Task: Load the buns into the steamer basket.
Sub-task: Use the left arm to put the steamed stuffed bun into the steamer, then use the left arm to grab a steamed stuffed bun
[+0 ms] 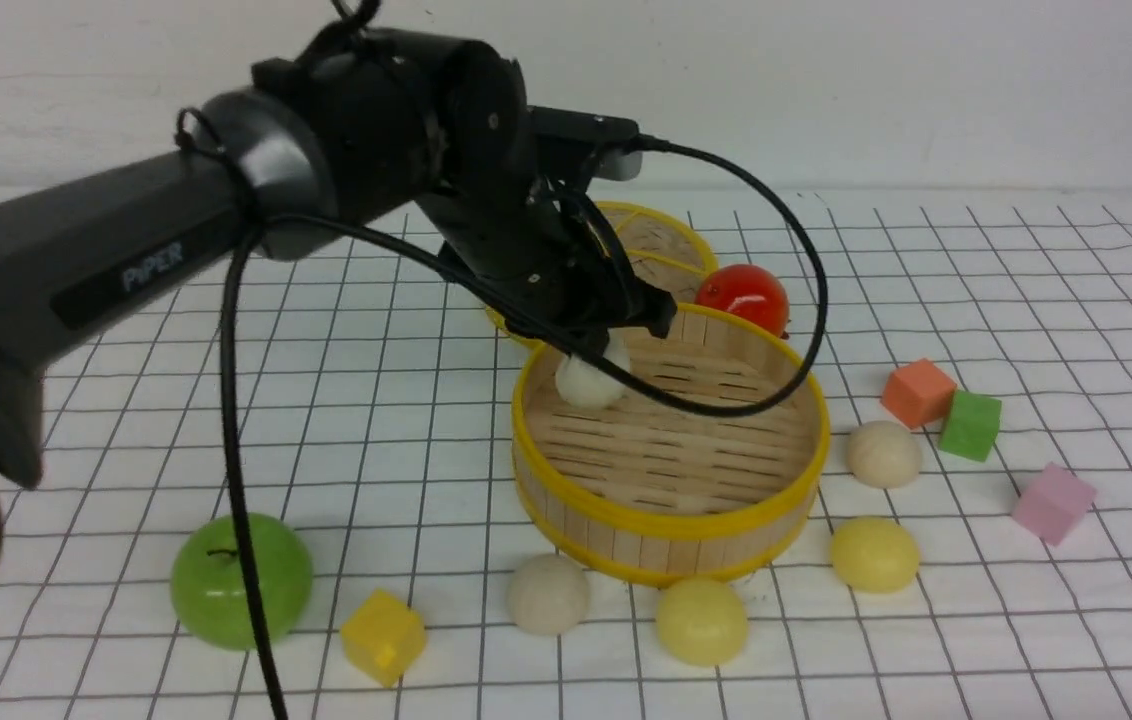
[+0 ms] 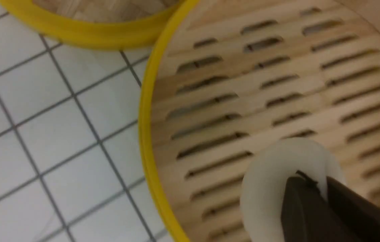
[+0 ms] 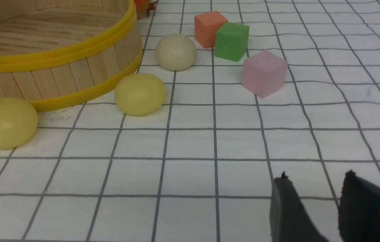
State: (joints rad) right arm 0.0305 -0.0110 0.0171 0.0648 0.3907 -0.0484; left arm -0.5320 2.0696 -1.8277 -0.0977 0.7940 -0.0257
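The steamer basket [image 1: 671,520] stands mid-table. My left gripper [image 1: 606,350] reaches into it at its far-left side, shut on a cream-white bun [image 1: 591,380]. In the left wrist view the dark fingers [image 2: 297,205] pinch this bun [image 2: 270,181] over the slatted floor [image 2: 243,84]; I cannot tell whether it touches. Outside the basket lie a cream bun [image 1: 548,593], a yellow bun [image 1: 701,620], a yellow bun [image 1: 874,553] and a cream bun [image 1: 884,453]. My right gripper [image 3: 316,176] is open and empty above the cloth, out of the front view.
The flat lid [image 1: 661,240] and a red fruit [image 1: 744,295] sit behind the basket. A green apple [image 1: 241,580] and a yellow cube [image 1: 383,636] lie front left. Orange [image 1: 917,392], green [image 1: 970,425] and pink [image 1: 1053,503] cubes lie to the right.
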